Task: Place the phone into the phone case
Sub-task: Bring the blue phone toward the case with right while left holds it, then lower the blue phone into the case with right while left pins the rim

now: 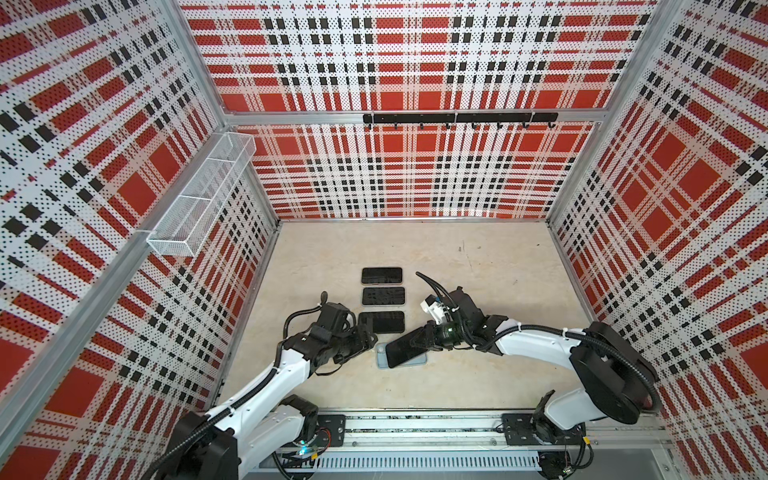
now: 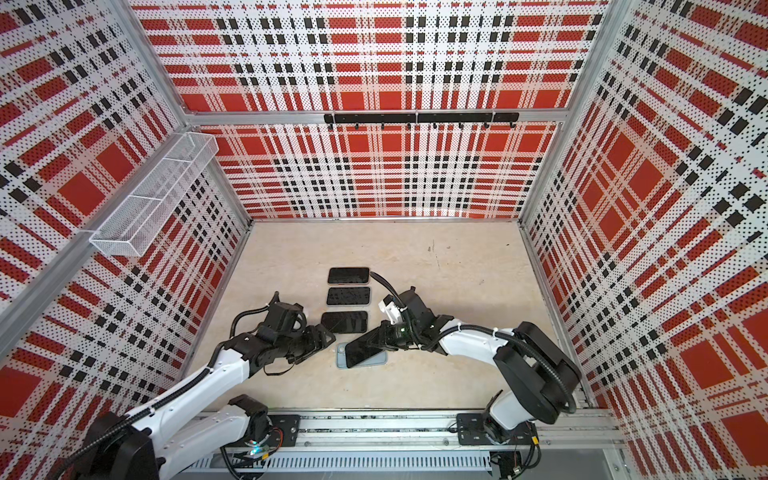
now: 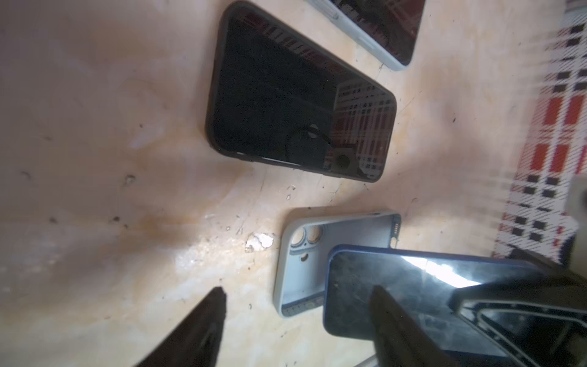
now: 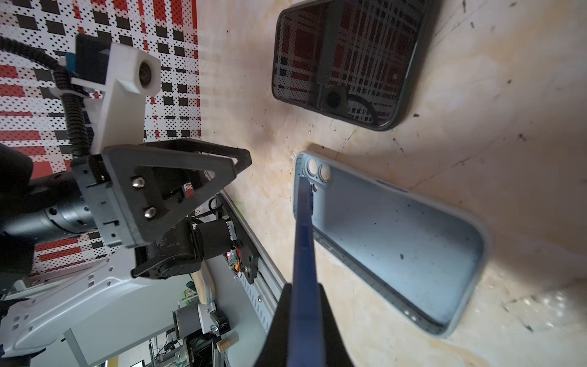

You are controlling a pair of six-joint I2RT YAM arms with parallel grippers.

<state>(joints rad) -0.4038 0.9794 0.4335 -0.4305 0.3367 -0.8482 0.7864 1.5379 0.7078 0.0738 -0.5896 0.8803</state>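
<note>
**1. Rail** (image 1: 415, 432). It runs along the near edge of the table (image 1: 478, 270). I count two arm bases bolted to it, one toward each end.

**2. Left end effector** (image 1: 368, 338). The jaws stand wide apart and I see nothing between them. It sits low, just left of the case, with its tips pointing that way.

**3. Case** (image 1: 380, 358). Pale grey-blue, it lies flat on the table near the middle with its hollow side up. The camera holes are at its left end. The right wrist view shows the inside bare (image 4: 397, 248).

**4. Phone** (image 1: 405, 351). It has a dark blue rim and its black screen faces up. It is tilted, with the right end raised and the left end dipping over the case, so it is not seated. I cannot tell whether the low end touches the case wall.

**5. Right end effector** (image 1: 417, 341). It is clamped on the phone's raised end, with one finger on the screen and one on the back.

**6. Black-rimmed phone** (image 1: 382, 322). It lies flat, screen up, just behind the case.

**7. Pale-rimmed phone** (image 1: 383, 296). Next in the same row, flat and close behind item 6.

**8. Far phone** (image 1: 381, 275). Last in the row, flat.

**9. Basket** (image 1: 199, 195). White mesh, hung on the left wall.

**10. Hook bar** (image 1: 457, 118). Black, mounted on the back wall.
</note>
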